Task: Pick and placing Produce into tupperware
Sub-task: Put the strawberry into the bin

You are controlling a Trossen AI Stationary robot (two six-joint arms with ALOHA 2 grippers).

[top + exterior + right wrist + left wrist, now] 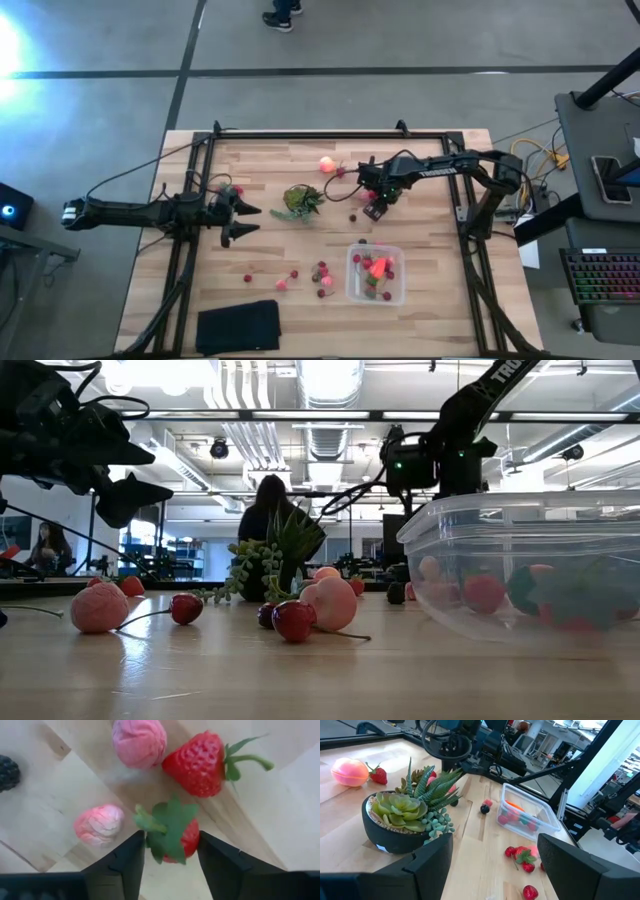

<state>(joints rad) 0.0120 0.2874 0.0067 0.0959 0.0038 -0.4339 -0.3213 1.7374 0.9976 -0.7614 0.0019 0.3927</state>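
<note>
The clear tupperware [351,291] stands on the table's near right part with red and orange-red pieces inside. Loose berries [322,272] lie to its left, and a peach-pink round piece [327,164] lies near the far edge. My right gripper [171,855] points down over the far-middle table and is closing on a strawberry [176,839]. Another strawberry [196,764], two pink berries and a blackberry [7,771] lie around it. My left gripper [243,220] hangs open and empty, left of the succulent pot. My right gripper has the strawberry between its two fingers [216,862], not yet held, coming from above and pointing down. The fingers are closing on the berry's red sides [191,841], just under its green leaf cap, which faces up. Whether the berry's tip rests on the wood, I cannot tell.
A potted succulent [302,200] stands mid-table between both grippers. A flat black pad [238,327] lies at the near left edge. A black frame runs round the tabletop. Bare wood shows between the pot and the tupperware.
</note>
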